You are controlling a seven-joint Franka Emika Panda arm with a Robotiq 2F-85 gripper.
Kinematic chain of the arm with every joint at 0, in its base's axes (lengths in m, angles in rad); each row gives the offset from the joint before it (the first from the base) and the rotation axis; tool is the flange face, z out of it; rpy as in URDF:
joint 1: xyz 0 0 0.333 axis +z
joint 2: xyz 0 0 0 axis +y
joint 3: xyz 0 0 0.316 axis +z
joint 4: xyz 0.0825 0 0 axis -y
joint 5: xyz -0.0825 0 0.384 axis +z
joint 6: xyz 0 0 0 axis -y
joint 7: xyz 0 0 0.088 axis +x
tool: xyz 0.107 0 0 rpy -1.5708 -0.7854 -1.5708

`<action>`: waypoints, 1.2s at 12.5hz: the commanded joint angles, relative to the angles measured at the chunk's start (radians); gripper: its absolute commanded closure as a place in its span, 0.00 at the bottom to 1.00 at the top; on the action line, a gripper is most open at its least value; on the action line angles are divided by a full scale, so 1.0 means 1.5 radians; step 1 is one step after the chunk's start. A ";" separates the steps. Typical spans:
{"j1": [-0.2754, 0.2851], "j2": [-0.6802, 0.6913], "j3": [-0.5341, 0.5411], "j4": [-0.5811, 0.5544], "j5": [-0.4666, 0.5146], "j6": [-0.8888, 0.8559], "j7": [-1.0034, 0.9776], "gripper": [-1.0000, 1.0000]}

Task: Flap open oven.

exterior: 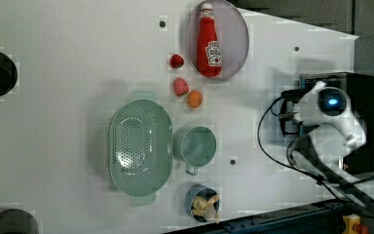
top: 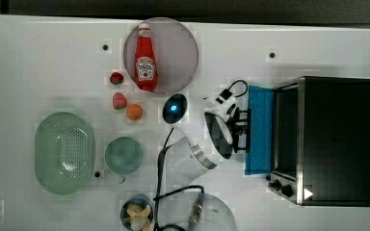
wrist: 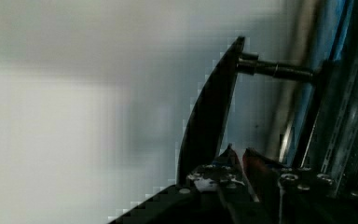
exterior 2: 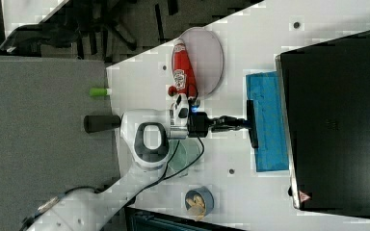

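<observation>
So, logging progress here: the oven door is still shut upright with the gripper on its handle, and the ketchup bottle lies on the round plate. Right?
Not quite. The oven door is already flapped down, lying open in front of it, as the right view shows. The gripper is on the handle, and the ketchup bottle lies on the round plate.

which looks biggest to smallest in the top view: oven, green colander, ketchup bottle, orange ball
1. oven
2. green colander
3. ketchup bottle
4. orange ball

The gaps between them are clear, so none tie as seen from above.
</observation>
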 commanded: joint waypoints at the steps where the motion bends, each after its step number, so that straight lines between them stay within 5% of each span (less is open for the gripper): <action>1: 0.035 0.044 -0.002 0.014 -0.053 -0.007 0.176 0.82; 6: 0.083 0.132 -0.002 0.049 -0.134 -0.041 0.309 0.82; 12: 0.097 0.157 -0.002 0.083 -0.131 -0.036 0.309 0.82; 15: 0.094 0.099 -0.004 0.084 -0.074 -0.003 0.309 0.82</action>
